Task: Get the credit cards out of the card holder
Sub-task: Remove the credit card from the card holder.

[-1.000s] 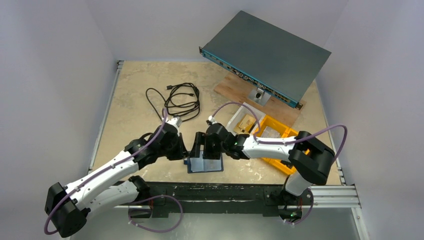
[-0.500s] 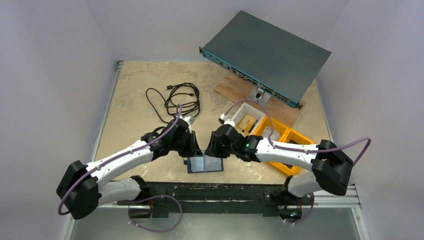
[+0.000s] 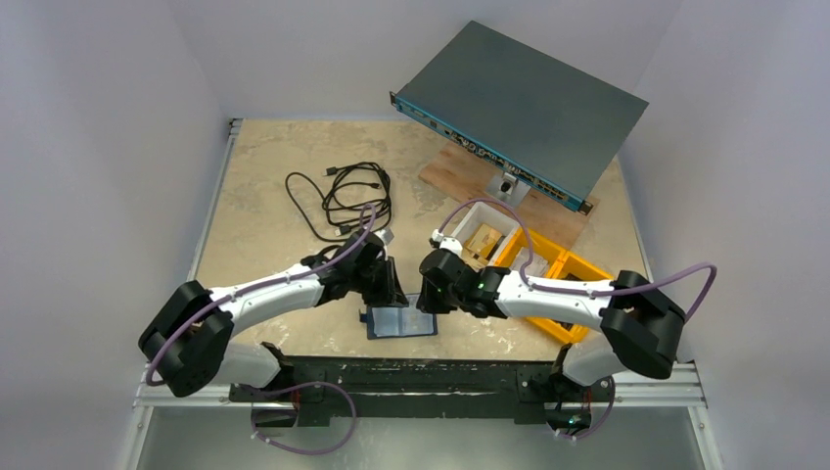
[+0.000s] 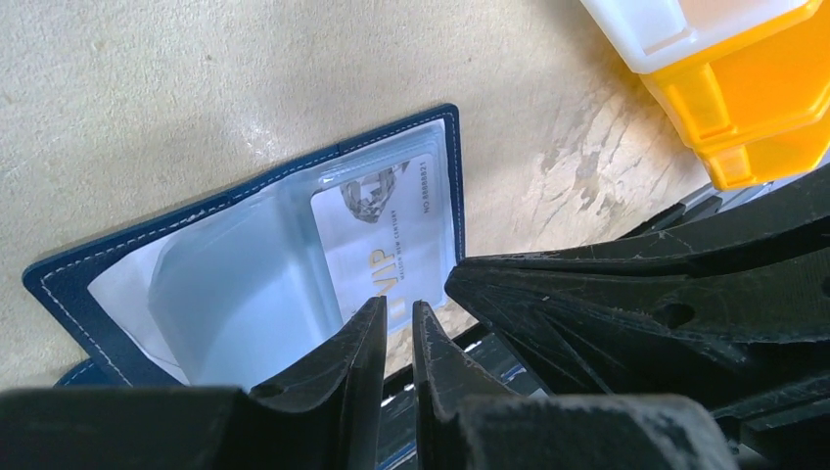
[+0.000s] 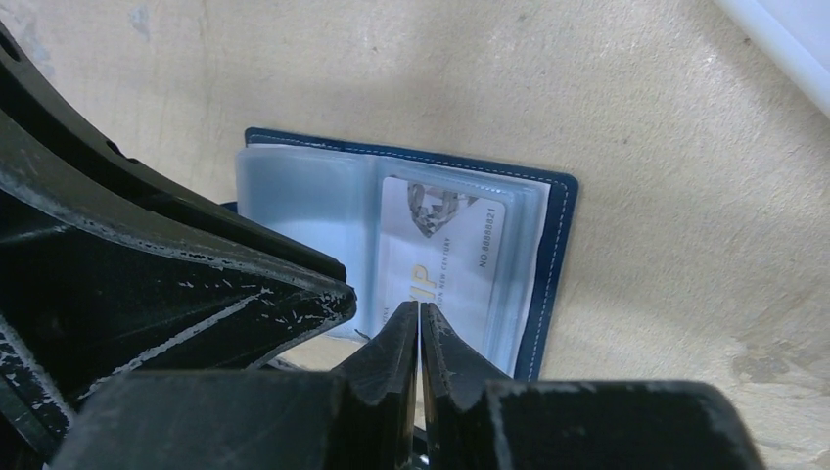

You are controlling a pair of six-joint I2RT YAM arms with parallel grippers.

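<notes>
The card holder [image 3: 401, 321] lies open and flat near the table's front edge, navy outside with clear sleeves inside [image 4: 245, 274] [image 5: 313, 196]. A white credit card [image 4: 382, 235] [image 5: 440, 245] with gold "VIP" lettering sits in its right sleeve. My left gripper [image 3: 391, 284] [image 4: 396, 304] hovers at the card's near edge, a narrow gap between its fingers and nothing in it. Coming from the other side, my right gripper [image 3: 429, 294] [image 5: 419, 305] is shut, tips at the same card edge. Whether they touch it I cannot tell. The two grippers nearly meet over the holder.
A coiled black cable [image 3: 352, 196] lies behind the left arm. A network switch [image 3: 519, 108] rests tilted on a wooden board [image 3: 470, 171] at the back right. A white bin [image 3: 480, 235] and yellow bins [image 3: 548, 269] [image 4: 754, 98] stand right of the holder. The black front rail [image 3: 440, 372] runs just below it.
Both arms have shifted to the right, and the left gripper has lowered toward the holder. The right gripper has closed from wide open to shut. The left gripper's jaws have parted slightly.
</notes>
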